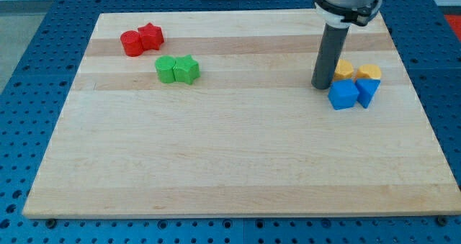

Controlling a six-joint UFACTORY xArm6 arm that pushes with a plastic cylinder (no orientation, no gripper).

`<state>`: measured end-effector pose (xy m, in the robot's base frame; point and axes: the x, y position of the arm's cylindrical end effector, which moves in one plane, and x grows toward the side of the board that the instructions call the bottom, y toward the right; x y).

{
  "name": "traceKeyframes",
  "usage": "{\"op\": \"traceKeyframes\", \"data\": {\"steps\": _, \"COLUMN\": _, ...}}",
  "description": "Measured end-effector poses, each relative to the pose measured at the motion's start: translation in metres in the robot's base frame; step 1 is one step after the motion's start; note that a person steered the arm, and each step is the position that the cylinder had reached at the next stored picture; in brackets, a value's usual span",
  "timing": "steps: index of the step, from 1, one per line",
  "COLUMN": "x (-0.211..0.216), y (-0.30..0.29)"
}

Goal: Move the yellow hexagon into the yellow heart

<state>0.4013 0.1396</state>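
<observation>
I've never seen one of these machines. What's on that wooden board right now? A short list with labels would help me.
board: wooden table top
my tip: at the view's right, just left of the yellow and blue blocks
yellow blocks: two, one partly behind the rod, the other to its right; which is the hexagon and which the heart I cannot tell
blue blocks: two, just below the yellow ones
red blocks: two touching, top left
green blocks: two touching, below the red pair

yellow hexagon (344,70) | touching yellow heart (370,73) | board's upper right
</observation>
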Motion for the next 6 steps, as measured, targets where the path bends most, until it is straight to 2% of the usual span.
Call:
{"op": "traceKeyframes", "data": {"steps": 2, "x": -0.09, "y": -0.028}}
{"op": "traceKeyframes", "data": {"steps": 6, "x": -0.013, "y": 0.017}}
